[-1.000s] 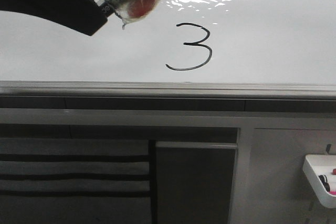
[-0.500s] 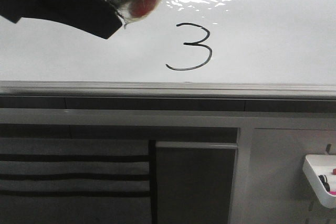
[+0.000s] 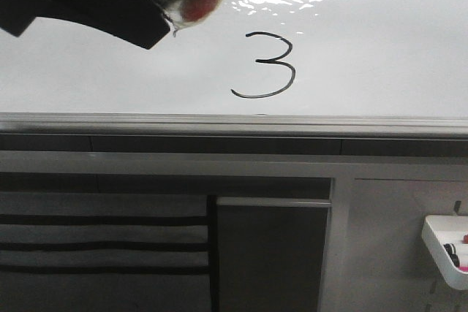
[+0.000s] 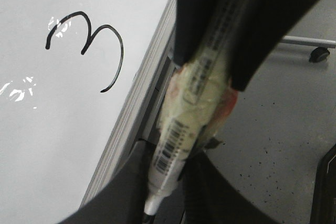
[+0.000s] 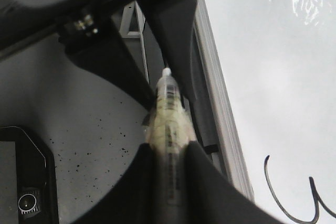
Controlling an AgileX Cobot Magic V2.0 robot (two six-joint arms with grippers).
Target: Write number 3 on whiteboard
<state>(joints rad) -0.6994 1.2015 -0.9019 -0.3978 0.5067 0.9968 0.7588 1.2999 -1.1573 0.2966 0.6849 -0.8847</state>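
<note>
Front view, entry: your right fingers (image 5: 210, 198) are clenched on the taped marker (image 5: 167, 114). The left fingers (image 4: 123, 198) flank its white end closely; you cannot tell whether they press it. The number 3 (image 3: 267, 67) sits finished on the whiteboard (image 3: 380, 56), at 4 o'clock from the marker and apart from it. Grey edge strip (image 3: 234, 123) and cabinet panels (image 3: 270, 253) lie toward 6 o'clock. Since a second ago, the left fingers have shifted toward 1 o'clock.
</note>
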